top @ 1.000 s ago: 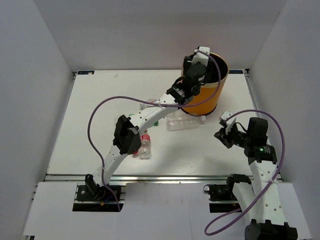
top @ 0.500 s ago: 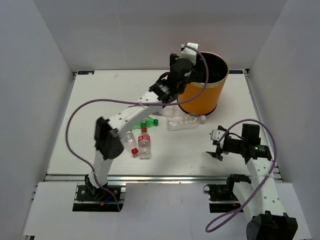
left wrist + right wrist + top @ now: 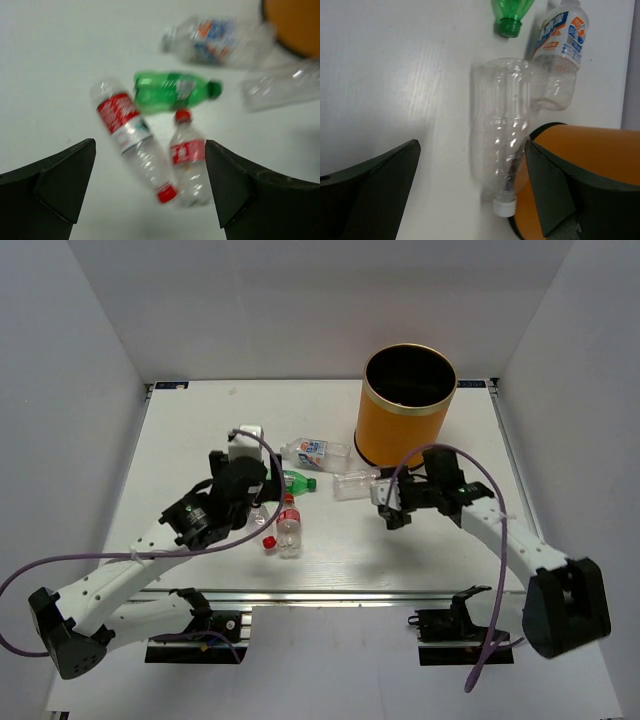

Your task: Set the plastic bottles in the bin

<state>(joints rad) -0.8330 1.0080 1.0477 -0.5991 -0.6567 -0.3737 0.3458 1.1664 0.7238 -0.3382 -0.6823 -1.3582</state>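
The orange bin (image 3: 407, 430) stands at the back right, its black inside empty as far as I can see. Several plastic bottles lie on the table. Two red-label ones (image 3: 130, 131) (image 3: 189, 154) lie below my open left gripper (image 3: 150, 150) (image 3: 258, 502). A green one (image 3: 170, 92) lies just beyond them, and a blue-label one (image 3: 315, 451) farther back. A clear bottle with a white cap (image 3: 501, 135) lies against the bin's foot (image 3: 580, 165). My right gripper (image 3: 472, 145) (image 3: 386, 506) hovers open over it. Neither gripper holds anything.
White walls close the table (image 3: 180, 440) on the left, back and right. Purple cables (image 3: 90, 558) trail from both arms. The green bottle's cap (image 3: 509, 22) and the blue-label bottle (image 3: 560, 45) lie just past the clear one.
My left arm has drawn back from the bin's rim to above the red-label bottles, and its jaws have opened. My right arm has swung left to the clear bottle and opened.
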